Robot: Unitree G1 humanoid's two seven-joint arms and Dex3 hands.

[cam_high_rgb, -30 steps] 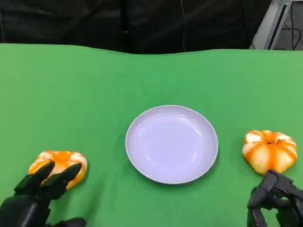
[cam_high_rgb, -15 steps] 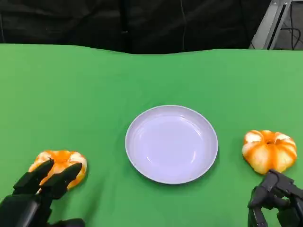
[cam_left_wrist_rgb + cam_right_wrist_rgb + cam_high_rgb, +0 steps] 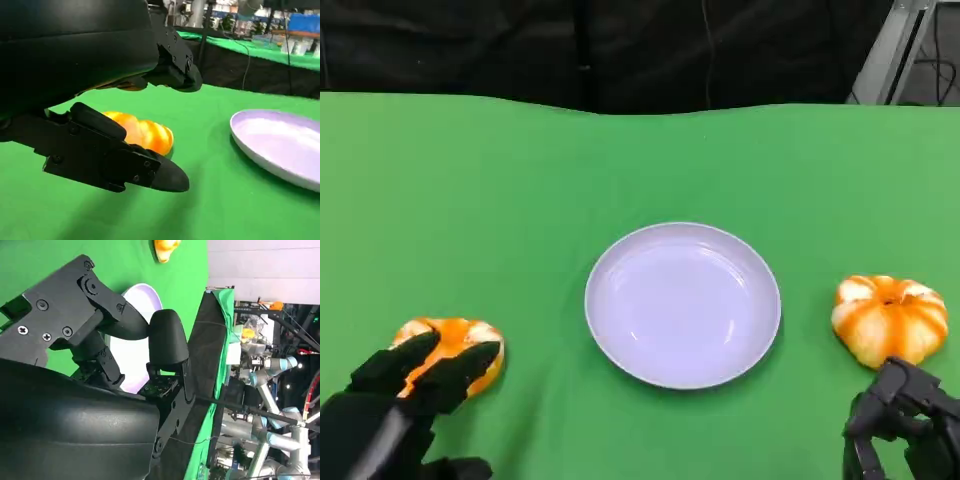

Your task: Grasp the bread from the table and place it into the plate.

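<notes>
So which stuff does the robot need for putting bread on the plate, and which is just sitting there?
For the job:
- left bread, under the left hand
- right bread, by the right hand
- plate

Just there:
- green cloth
- metal stand behind the table

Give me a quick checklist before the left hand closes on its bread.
1. Left hand over the left bread: ok, fingers reach above it.
2. Fingers apart around the bread: ok in the left wrist view, one above, one below.
3. Contact with the bread: cannot tell.
4. Plate free to receive bread: ok, nothing in it.
5. Path from bread to plate: ok, bare green table between them.
6. Right hand out of the way: ok, near the right bread, holding nothing.
</notes>
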